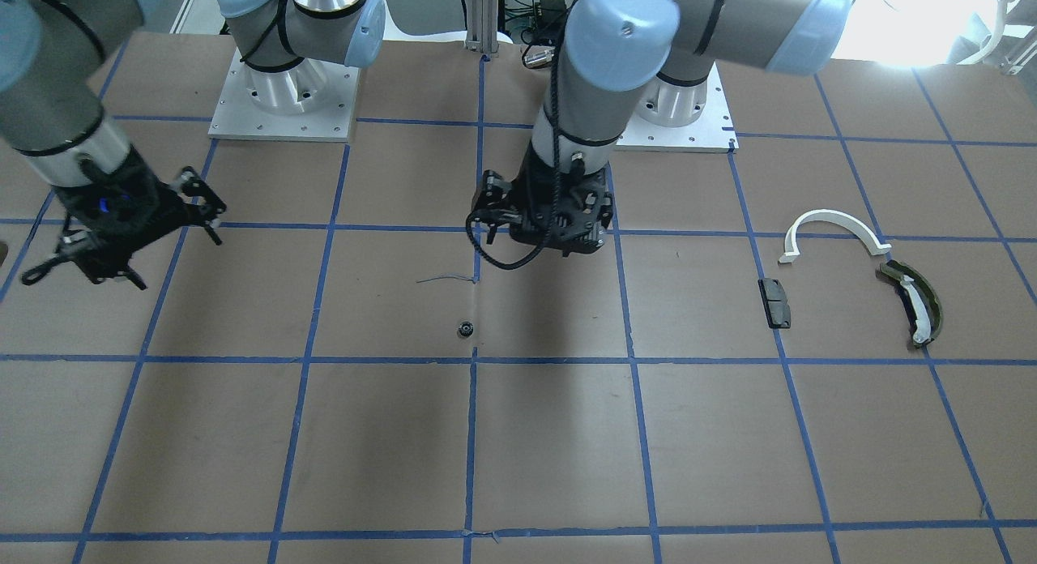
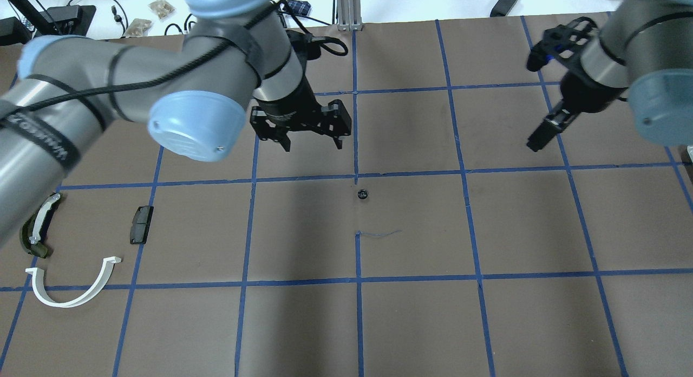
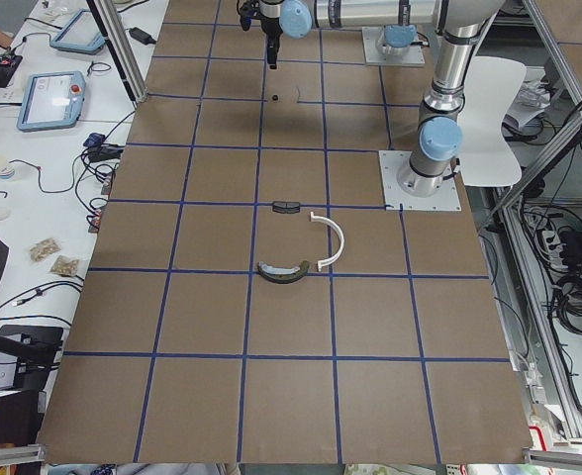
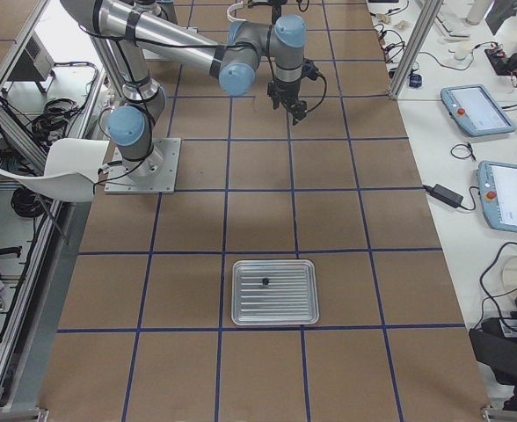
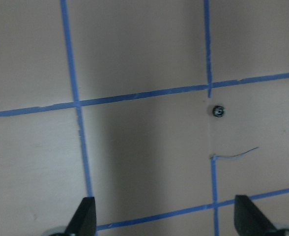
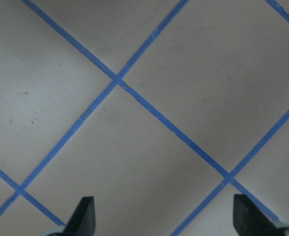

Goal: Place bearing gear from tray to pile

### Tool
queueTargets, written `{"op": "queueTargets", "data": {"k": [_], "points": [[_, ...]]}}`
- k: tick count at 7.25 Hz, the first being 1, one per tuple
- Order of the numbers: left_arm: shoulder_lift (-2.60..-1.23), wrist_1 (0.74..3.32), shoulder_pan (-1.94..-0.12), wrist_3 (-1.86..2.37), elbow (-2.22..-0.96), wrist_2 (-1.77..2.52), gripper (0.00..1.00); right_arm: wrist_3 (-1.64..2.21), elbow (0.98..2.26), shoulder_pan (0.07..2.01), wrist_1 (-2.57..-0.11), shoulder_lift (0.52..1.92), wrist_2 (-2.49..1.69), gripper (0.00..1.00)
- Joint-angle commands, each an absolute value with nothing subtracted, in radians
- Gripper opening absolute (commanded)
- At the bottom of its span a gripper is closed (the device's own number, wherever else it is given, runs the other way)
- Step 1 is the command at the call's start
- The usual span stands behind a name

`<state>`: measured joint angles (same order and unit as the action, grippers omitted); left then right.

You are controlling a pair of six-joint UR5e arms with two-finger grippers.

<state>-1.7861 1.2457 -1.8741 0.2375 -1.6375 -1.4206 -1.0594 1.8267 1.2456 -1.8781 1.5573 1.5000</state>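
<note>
The left gripper (image 2: 313, 144) hangs over the middle of the table (image 2: 487, 323), its two fingers spread wide with nothing between them. In its wrist camera brown paper and blue tape lines show between the black fingertips (image 5: 85, 219). A little way ahead lies the bearing gear (image 2: 363, 194), a tiny black round part. It rests on the table just beside a spot where blue lines cross (not in a tray, and well apart from the pile (image 2: 141, 224)). A thin gray thread (image 2: 379, 234) lies near it. The right gripper (image 1: 121, 240) hangs off to the robot's right side, far from the gear, its fingers wide apart too and holding nothing. The pile is over on the robot's left: a white half-ring (image 1: 834, 216), an olive-green curved piece (image 1: 914, 301) with a white strip, and a small black block (image 1: 775, 302). They lie close together. The camera at the right end shows a silver tray (image 4: 241, 308) with one small dark thing in it, too small to name.
</note>
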Motion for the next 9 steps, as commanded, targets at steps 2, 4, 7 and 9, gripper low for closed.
{"op": "queueTargets", "data": {"k": [2, 4, 7, 9], "points": [[-1.978, 1.037, -1.979, 0.412, -1.638, -1.442, 1.0, -1.485, 1.827, 0.762, -1.891, 1.516, 1.528, 1.0], [-2.034, 1.011, -1.993, 0.431, -1.641, -1.52, 1.0, -1.706, 1.818, 0.623, -2.218, 1.27, 1.532, 1.0], [-2.084, 1.009, -1.994, 0.437, -1.641, -1.523, 1.0, -1.782, 1.766, 0.568, -2.334, 1.085, 1.532, 1.0], [-2.117, 0.993, -1.996, 0.437, -1.641, -1.537, 1.0, -1.807, 1.723, 0.557, -2.319, 1.031, 1.532, 0.94]]}}
